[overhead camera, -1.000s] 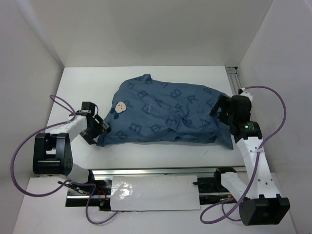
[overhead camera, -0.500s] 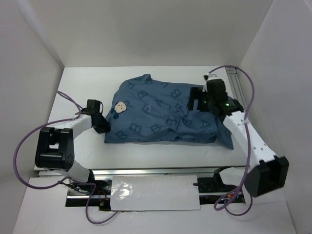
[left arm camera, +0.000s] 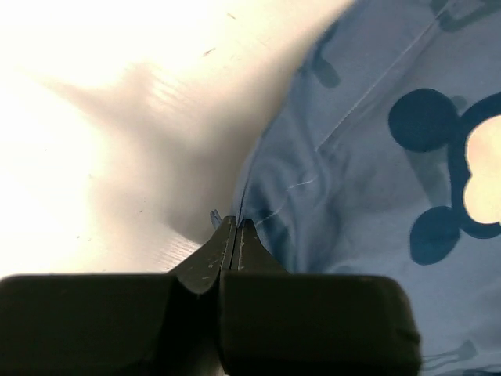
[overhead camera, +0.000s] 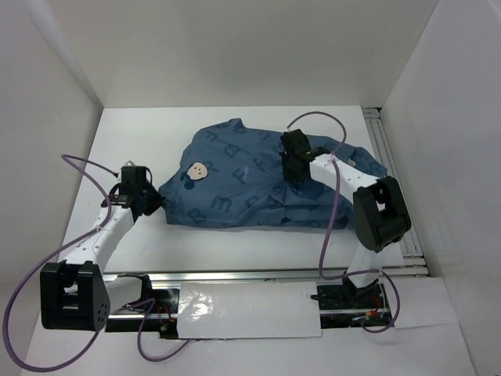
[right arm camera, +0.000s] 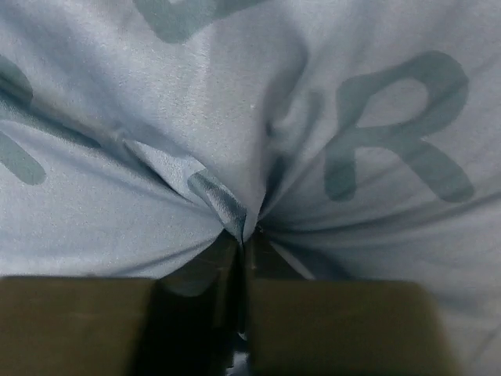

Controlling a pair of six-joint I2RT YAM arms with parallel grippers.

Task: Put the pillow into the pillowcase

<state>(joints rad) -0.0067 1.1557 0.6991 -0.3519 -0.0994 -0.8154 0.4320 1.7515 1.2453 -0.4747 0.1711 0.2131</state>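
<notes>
I see the pillowcase [overhead camera: 235, 196] lying bulged across the middle of the table [overhead camera: 125, 133]. My left gripper [left arm camera: 236, 231] pinches its left edge seam with jaws pressed together. My right gripper [right arm camera: 246, 235] nips a gathered fold on top.

White tabletop [overhead camera: 125, 133]; plain white walls [overhead camera: 235, 47] on three sides; metal rail [overhead camera: 235, 274] along near edge; bright even light.

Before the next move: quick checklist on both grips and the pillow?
1. left end effector shut on the pillowcase corner edge: ok, but a shallow bite.
2. right end effector pinching a gathered fold mid-pillowcase: ok.
3. pillow fully inside: cannot tell; none of it shows, the pillowcase bulges.
4. pillowcase lying wholly on the table: no, left edge held up.
5. where the pillowcase opening is: cannot tell.
</notes>
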